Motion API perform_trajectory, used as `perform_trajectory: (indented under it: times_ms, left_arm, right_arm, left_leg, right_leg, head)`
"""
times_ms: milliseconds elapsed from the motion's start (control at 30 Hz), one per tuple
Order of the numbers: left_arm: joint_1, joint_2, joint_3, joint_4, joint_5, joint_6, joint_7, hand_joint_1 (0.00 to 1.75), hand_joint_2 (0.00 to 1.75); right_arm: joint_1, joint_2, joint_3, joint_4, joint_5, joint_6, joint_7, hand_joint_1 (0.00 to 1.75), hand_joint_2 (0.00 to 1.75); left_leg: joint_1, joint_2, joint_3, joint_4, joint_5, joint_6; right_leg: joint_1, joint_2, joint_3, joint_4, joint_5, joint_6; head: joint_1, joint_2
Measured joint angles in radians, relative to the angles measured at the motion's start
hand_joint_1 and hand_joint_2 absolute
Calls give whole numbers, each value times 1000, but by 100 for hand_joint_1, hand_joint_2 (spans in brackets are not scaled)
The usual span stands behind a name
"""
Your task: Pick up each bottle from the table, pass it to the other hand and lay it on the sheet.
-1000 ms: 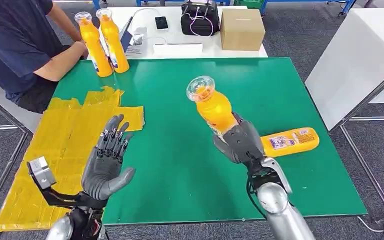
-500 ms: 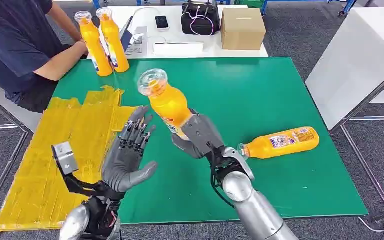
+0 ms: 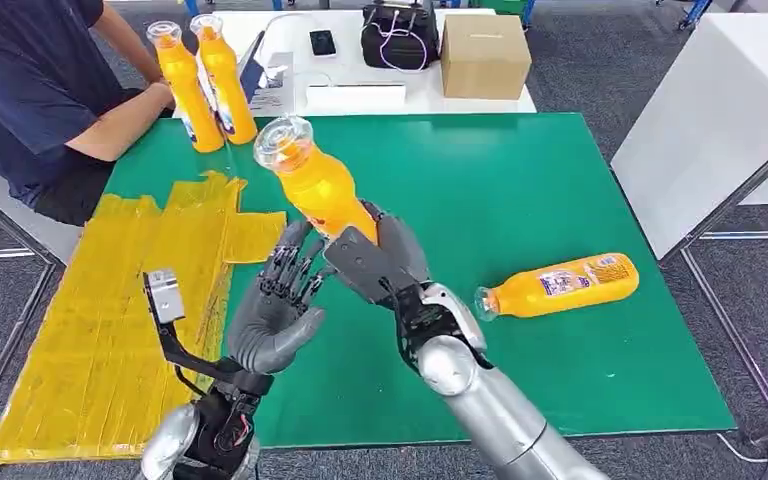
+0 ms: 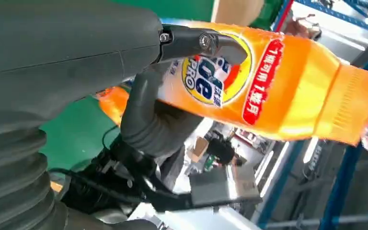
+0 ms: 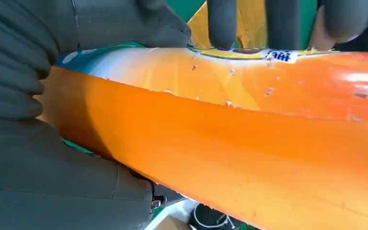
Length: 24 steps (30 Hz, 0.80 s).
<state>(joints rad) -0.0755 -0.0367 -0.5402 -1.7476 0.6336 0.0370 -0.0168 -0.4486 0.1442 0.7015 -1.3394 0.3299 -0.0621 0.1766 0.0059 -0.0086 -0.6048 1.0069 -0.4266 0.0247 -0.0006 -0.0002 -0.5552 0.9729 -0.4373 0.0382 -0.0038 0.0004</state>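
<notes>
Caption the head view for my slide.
Right robot hand holds orange bottle beside open left robot hand above green table.

Glossy plastic bottle [image 3: 322,190], matt green table [image 3: 520,180], crinkled shiny yellow sheet [image 3: 110,300], smooth brown cardboard box [image 3: 484,57].

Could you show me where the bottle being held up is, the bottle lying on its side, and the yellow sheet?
held bottle [image 3: 317,185], head view, its orange body above the right hand.
lying bottle [image 3: 560,286], head view, on its label.
yellow sheet [image 3: 110,300], head view, bare middle of it.
</notes>
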Motion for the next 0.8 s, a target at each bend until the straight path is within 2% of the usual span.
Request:
perform_trajectory:
  times_ms: [300, 500, 800]
  left_arm:
    - [1, 7, 0, 9, 0, 3, -3, 0, 175]
    - [10, 11, 2, 10, -16, 30, -3, 0, 175]
    - [26, 14, 27, 10, -97, 117, -11, 0, 175]
  right_arm:
    - [-6, -1, 19, 11, 8, -5, 2, 175, 175]
    - [-8, -6, 49, 16, 71, -8, 3, 175, 175]
    - [3, -27, 118, 36, 103, -12, 12, 175, 175]
  left_leg:
    - [0, 0, -1, 0, 0, 0]
    - [0, 0, -1, 0, 0, 0]
    - [0, 0, -1, 0, 0, 0]
  right_leg:
    - [0, 0, 0, 0, 0, 0]
    - [0, 0, -1, 0, 0, 0]
    - [0, 0, -1, 0, 0, 0]
  head:
    - [0, 0]
    - [0, 0]
    - [0, 0]
